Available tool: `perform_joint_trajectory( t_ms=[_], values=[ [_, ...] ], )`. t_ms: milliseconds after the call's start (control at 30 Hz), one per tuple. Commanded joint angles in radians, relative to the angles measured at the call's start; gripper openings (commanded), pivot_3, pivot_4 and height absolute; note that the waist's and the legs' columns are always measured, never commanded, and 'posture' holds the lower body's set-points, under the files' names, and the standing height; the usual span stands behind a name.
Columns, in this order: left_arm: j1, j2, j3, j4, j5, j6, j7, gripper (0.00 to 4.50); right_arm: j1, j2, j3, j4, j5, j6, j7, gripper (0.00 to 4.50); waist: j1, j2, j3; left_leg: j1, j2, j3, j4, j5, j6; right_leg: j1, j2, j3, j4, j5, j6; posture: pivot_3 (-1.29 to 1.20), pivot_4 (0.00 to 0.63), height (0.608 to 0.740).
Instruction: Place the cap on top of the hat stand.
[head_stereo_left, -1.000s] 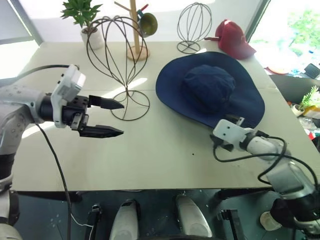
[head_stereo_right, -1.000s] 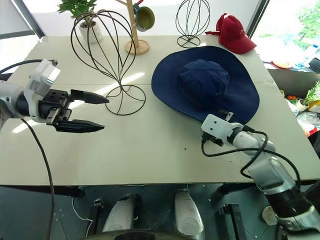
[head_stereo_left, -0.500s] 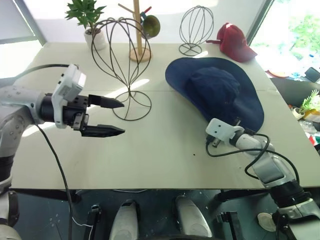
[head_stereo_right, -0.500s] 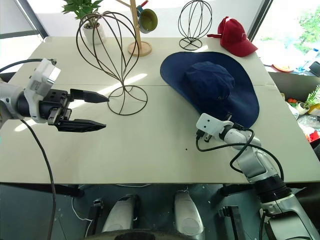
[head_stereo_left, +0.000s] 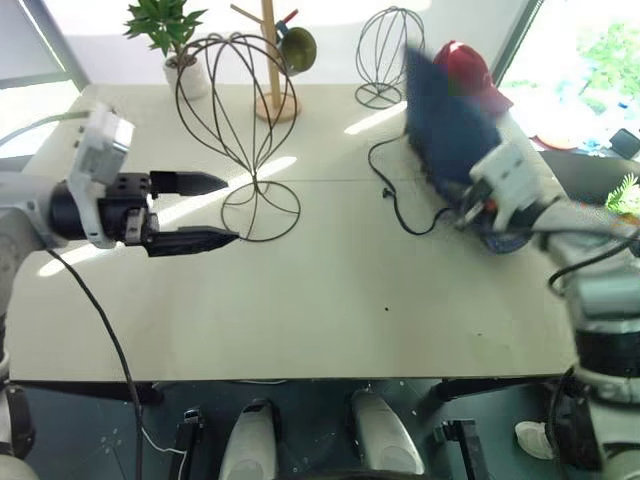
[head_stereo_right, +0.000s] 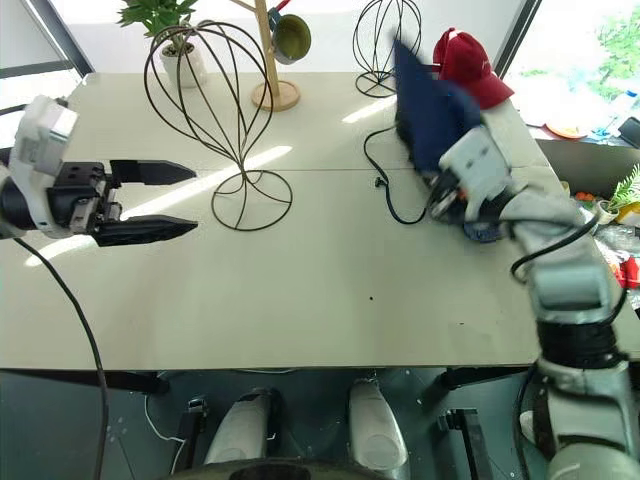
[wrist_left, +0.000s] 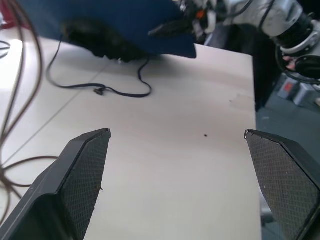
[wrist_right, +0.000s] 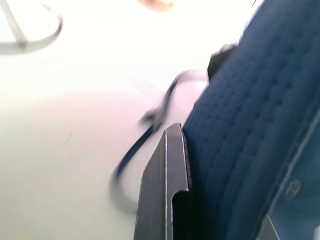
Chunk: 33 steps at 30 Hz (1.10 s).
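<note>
Head views: the right gripper is clenched on the brim of the cap, which is lifted clear of the table and hangs on edge. The brim rises above and behind the gripper; the soft crown sags just below and behind it. A thin dark cord trails from the cap down onto the table surface.

Taking the hat stand as the landmark: the cap is held well apart from it, on the robot's right, at about the height of the stand's wire cage. The left gripper hovers on the stand's other side, near its ring base, fingers spread apart and grasping nothing, pointing toward the stem.

Behind the hat stand stand a potted plant and a wooden peg tree. A smaller wire stand lies to the right of these, and a red cap sits just beyond the held cap.

Right wrist view: one black finger presses against the quilted blue fabric of the brim. Left wrist view: the two open fingers frame bare tabletop, with the cap and the right gripper beyond.
</note>
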Motion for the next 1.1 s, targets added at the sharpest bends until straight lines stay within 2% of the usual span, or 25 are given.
perform_joint_trajectory(
  t_ms=[33,200,367,500,633,867,1100],
  values=[
    [-0.018,0.009,0.110,-0.003,-0.059,0.028,0.070,4.50,-0.216,-0.046,0.023,0.077,0.020,-0.044,0.064,0.02,-0.001,0.001,0.001,0.000,0.000,0.000,0.000,0.000,0.000,-0.001,0.000,0.000,0.000,0.000,0.000,0.00,0.150,0.739],
    [0.032,0.033,0.240,0.003,-0.086,0.051,0.132,4.50,-0.546,-0.021,0.176,0.336,-0.073,-0.258,0.157,0.02,-0.005,0.002,0.002,-0.001,0.000,0.002,-0.002,0.000,0.000,-0.004,0.000,0.000,0.001,0.000,0.000,0.00,0.150,0.739],
    [0.113,0.088,0.362,0.062,-0.042,0.027,0.138,4.50,-0.821,0.101,0.298,0.620,-0.168,-0.560,0.211,0.02,-0.020,0.003,0.003,-0.004,0.000,0.002,-0.005,0.000,0.000,-0.009,0.000,0.000,0.001,0.001,0.001,0.00,0.150,0.739],
    [0.166,0.120,0.437,0.089,-0.019,0.016,0.128,4.50,-0.951,0.189,0.355,0.781,-0.224,-0.793,0.241,0.02,-0.030,0.003,0.003,-0.007,0.001,0.002,-0.006,0.000,0.000,-0.012,0.000,0.000,0.001,0.002,0.003,0.00,0.150,0.739],
    [0.207,0.129,0.487,0.071,-0.025,0.027,0.133,4.50,-1.034,0.228,0.378,0.888,-0.271,-0.973,0.235,0.02,-0.027,0.003,0.003,-0.010,0.000,0.001,-0.006,0.000,0.000,-0.014,-0.001,-0.001,0.001,0.002,0.004,0.00,0.150,0.739],
    [0.256,0.129,0.534,0.054,-0.033,0.035,0.143,4.50,-1.131,0.186,0.441,1.035,-0.475,-1.357,0.073,0.02,-0.029,0.003,0.004,-0.013,0.000,0.001,-0.006,0.000,-0.001,-0.017,-0.002,-0.001,0.002,0.003,0.003,0.00,0.150,0.739],
    [0.239,0.136,0.504,0.077,-0.028,0.019,0.142,4.50,-1.179,0.129,0.541,1.064,-0.834,-1.695,-0.366,0.02,-0.035,0.003,0.004,-0.013,0.000,0.001,-0.006,0.001,-0.002,-0.018,-0.002,-0.001,0.003,0.001,0.000,0.00,0.150,0.739]
  ],
)
